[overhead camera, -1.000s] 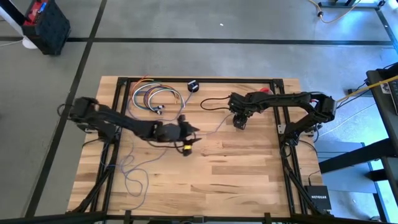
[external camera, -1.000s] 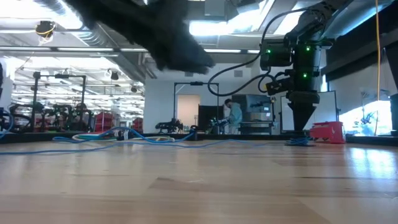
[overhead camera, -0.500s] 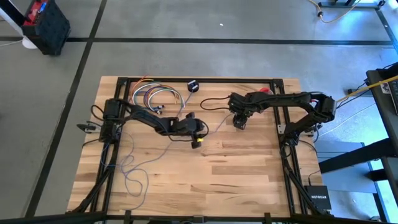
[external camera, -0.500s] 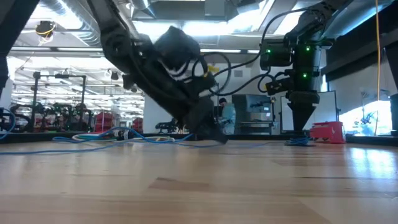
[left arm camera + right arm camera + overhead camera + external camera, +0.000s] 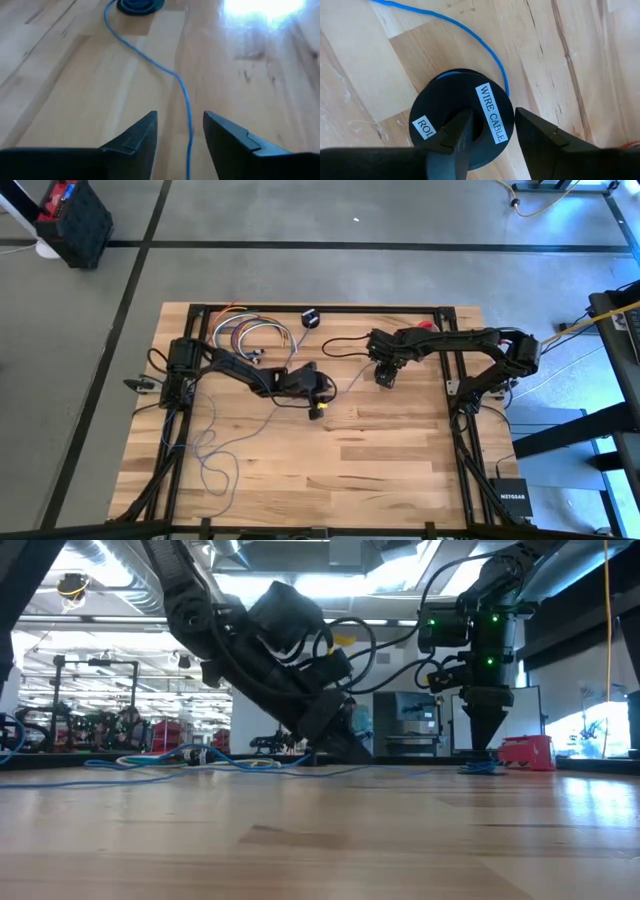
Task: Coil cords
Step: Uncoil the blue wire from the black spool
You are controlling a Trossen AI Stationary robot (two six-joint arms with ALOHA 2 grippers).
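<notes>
Blue cord is seen running across the wooden table, from loose loops near the left edge toward a black spool labelled "WIRE CABLE". The left gripper is lowered near the table's middle, its fingers apart, with the cord passing between them; no clamping is evident. The right gripper is held directly over the spool, fingers apart and straddling one side of it; contact cannot be told. A bundle of multicoloured coiled wires is noted at the table's far left side.
</notes>
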